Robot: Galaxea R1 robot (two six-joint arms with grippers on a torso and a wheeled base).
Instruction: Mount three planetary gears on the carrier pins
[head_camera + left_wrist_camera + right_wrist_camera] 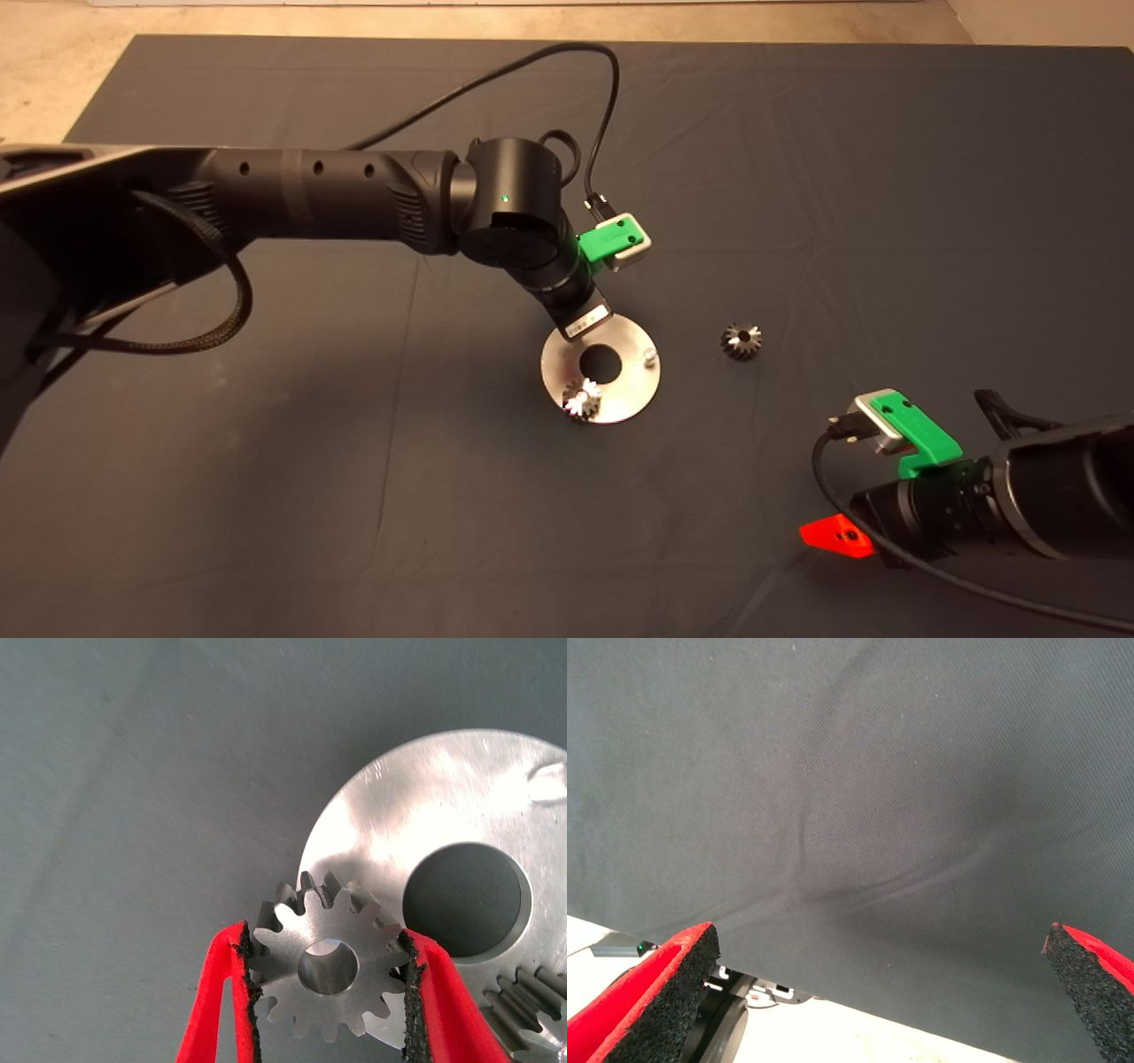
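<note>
The silver carrier disc (631, 390) lies mid-mat with a large central hole. One silvery gear (582, 399) sits on it at the near edge, and one bare pin (649, 356) stands at its right. A darker gear (741, 340) lies on the mat to the disc's right. My left arm's wrist (567, 292) hangs over the disc's far-left edge and hides the fingers from above. In the left wrist view my left gripper (326, 942) is shut on a silvery gear (292, 979), held flat above the disc's rim (399, 824). The seated gear (523, 1001) and a pin (549, 784) also show there.
My right gripper (877, 983) waits open at the mat's near right, one red finger (837, 536) showing from above, with only dark mat (850, 797) under it. A black cable (611, 97) loops over the mat behind the left wrist.
</note>
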